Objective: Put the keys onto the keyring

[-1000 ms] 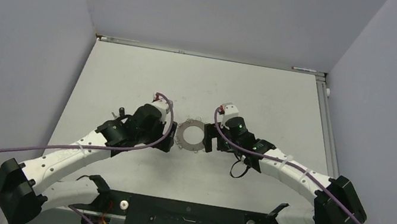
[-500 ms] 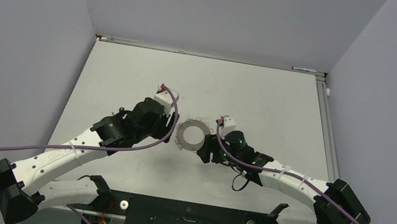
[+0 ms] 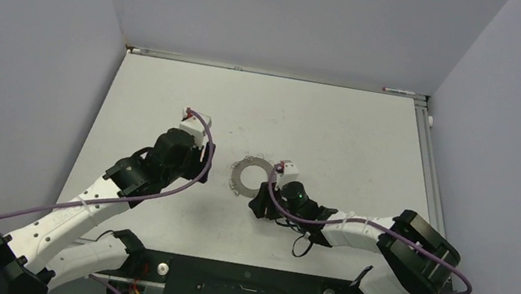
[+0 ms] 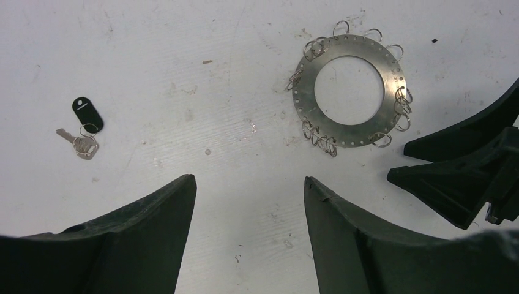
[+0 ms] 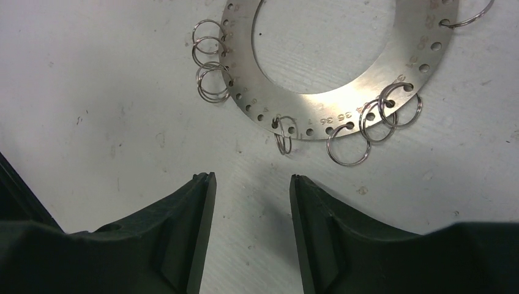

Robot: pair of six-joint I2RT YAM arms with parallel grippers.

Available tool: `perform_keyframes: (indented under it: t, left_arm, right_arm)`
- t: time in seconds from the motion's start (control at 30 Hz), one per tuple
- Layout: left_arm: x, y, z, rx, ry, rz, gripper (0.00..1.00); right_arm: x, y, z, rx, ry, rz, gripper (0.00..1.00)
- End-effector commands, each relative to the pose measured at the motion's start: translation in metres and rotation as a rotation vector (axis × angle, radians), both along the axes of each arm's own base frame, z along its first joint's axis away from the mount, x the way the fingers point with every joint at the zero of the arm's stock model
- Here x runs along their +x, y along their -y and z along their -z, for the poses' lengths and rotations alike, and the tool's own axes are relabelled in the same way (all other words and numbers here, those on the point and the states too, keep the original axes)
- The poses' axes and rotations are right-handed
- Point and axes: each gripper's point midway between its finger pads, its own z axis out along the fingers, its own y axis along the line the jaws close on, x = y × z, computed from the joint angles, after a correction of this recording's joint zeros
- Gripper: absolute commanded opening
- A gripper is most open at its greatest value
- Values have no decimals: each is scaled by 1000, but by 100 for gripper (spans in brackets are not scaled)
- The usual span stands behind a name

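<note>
The keyring (image 4: 304, 92) is a flat grey metal ring with small wire loops round its rim, lying flat on the white table (image 3: 338, 136). It also shows in the top view as the keyring (image 3: 237, 177) and in the right wrist view as the keyring (image 5: 330, 111). The keys (image 4: 85, 125), a black tag with a small silver key, lie alone on the table to the left. My left gripper (image 4: 250, 179) hovers open and empty, short of both; in the top view the left gripper (image 3: 201, 163) is left of the ring. My right gripper (image 5: 251, 176) is open and empty, just near of the ring's rim; the right gripper (image 3: 259, 198) sits at its near side.
The black right fingers (image 4: 465, 171) reach into the left wrist view beside the ring. Grey walls enclose the table on the left, back and right. A black mounting rail (image 3: 243, 286) runs along the near edge between the arm bases.
The left gripper has drawn back leftwards from the ring. The right gripper has swung round to the ring's near side. Both pairs of jaws have narrowed.
</note>
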Motion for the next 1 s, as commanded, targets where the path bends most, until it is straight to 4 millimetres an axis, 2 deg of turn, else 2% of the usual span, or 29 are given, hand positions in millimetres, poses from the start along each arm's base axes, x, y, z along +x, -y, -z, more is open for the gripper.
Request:
perform_keyframes:
  t: [0.0,0.27,0.83,0.97]
  left_arm:
    - [8,4,-15,-31,55,-6,62]
    - [6,3,-17,-36,65,0,60]
    - [4,5,-17,-37,68,17,58]
    - [5,4,-16,-34,66,19,58]
  right_arm:
    - [15,-10,-10,64,56,47,49]
    - [15,-14,7,44,36,39,46]
    - [31,-5,20,-15,57,124,39]
    - [32,-7,24,-25,50,118,34]
